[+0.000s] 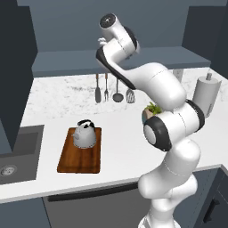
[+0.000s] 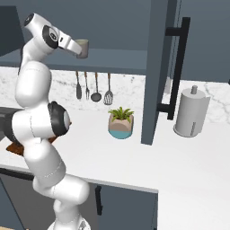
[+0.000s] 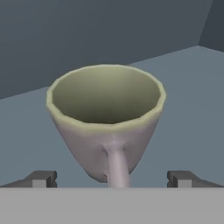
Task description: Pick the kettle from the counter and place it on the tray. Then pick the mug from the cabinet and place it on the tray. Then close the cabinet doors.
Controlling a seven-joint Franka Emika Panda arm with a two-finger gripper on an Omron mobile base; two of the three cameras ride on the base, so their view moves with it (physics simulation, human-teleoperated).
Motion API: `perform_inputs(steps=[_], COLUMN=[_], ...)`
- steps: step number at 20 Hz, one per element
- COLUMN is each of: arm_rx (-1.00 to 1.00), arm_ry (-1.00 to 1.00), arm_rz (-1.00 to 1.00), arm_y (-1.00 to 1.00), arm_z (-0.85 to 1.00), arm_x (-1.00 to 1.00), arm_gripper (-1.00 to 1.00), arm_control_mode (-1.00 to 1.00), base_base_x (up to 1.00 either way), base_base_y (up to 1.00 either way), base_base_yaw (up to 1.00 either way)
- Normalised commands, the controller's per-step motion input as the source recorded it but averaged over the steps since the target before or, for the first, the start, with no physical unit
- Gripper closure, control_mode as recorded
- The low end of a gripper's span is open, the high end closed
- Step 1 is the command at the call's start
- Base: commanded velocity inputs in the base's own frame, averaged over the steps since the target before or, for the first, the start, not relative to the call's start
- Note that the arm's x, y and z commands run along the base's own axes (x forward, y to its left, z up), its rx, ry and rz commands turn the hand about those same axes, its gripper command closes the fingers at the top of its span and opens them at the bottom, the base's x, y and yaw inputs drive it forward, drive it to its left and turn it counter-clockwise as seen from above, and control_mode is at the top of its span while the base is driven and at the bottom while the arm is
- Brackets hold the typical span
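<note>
One kettle sits on the one tray on the table; one mug stands on the cabinet shelf between the open gripper's fingers; four utensils hang behind.

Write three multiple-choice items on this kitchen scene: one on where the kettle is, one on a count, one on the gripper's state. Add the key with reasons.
1. Where is the kettle?
A. in the sink
B. on the tray
C. on the cabinet shelf

2. How many utensils hang on the backsplash?
A. two
B. four
C. six

3. What state is the gripper in?
A. open, fingertips either side of the mug
B. shut on the mug
C. shut on the kettle

Key: 1 B, the kettle stands on the wooden tray on the counter. 2 B, four utensils hang in a row. 3 A, the hand view shows the fingertips wide apart with the mug between them, not clamped.
</note>
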Motion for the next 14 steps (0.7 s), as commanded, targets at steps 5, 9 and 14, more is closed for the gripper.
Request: perform_inputs(steps=[5, 9, 14], arm_rx=[0.00, 0.00, 0.00], arm_ry=[0.00, 0.00, -0.01], arm_rz=[-0.03, -0.06, -0.07], arm_y=[0.00, 0.00, 0.00], arm_z=[0.00, -0.06, -0.12], arm_x=[0.06, 0.00, 0.00], arm_gripper=[1.00, 1.00, 1.00], arm_control_mode=[-1.00, -1.00, -1.00], base_base_x=[0.00, 0.00, 0.00], base_base_y=[0.00, 0.00, 0.00], base_base_yaw=[0.00, 0.00, 0.00])
